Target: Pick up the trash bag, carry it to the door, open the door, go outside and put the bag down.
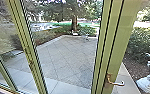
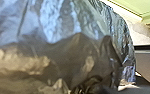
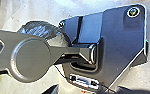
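The trash bag fills out dark and shiny close by my left wrist, on the near side of the lever handle. I can't tell whether the left gripper or the right gripper is open or closed. I judge this as the doorway step: I'd creep, bag tucked in, since thin plastic could snag on that handle or on the green post well left of it. Whether glass fills the gap between, I can't be sure, so I'd check first. Beyond the handle lie flat paving slabs, a bush, then a tree.
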### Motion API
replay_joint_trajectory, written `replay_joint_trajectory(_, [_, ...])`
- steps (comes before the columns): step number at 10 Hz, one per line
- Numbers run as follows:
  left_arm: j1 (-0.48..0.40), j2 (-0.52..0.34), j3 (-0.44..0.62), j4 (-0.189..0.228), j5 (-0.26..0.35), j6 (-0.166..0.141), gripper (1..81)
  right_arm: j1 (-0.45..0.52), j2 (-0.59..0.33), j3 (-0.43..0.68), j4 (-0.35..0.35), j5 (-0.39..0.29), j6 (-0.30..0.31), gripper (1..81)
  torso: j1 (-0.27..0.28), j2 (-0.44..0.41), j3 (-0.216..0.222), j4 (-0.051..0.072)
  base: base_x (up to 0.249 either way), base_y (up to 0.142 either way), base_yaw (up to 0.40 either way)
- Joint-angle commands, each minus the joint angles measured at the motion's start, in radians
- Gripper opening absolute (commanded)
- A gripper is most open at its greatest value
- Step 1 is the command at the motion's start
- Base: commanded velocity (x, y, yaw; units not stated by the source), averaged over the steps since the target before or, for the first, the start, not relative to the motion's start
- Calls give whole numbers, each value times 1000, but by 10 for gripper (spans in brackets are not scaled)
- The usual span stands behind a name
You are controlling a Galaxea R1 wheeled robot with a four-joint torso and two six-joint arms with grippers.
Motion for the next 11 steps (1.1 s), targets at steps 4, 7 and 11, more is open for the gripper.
replay_joint_trajectory(4, [-28,9,0,-5,68,11,10,90,-339,332,70,-11,3,811,0,0,0,0,0,0,0])
replay_joint_trajectory(7, [-27,12,0,-2,67,13,10,126,-454,429,120,-8,3,811,0,0,0,0,0,0,0])
replay_joint_trajectory(11, [-27,14,0,-5,67,11,10,215,-581,550,224,-22,3,811,0,0,0,0,0,0,0])
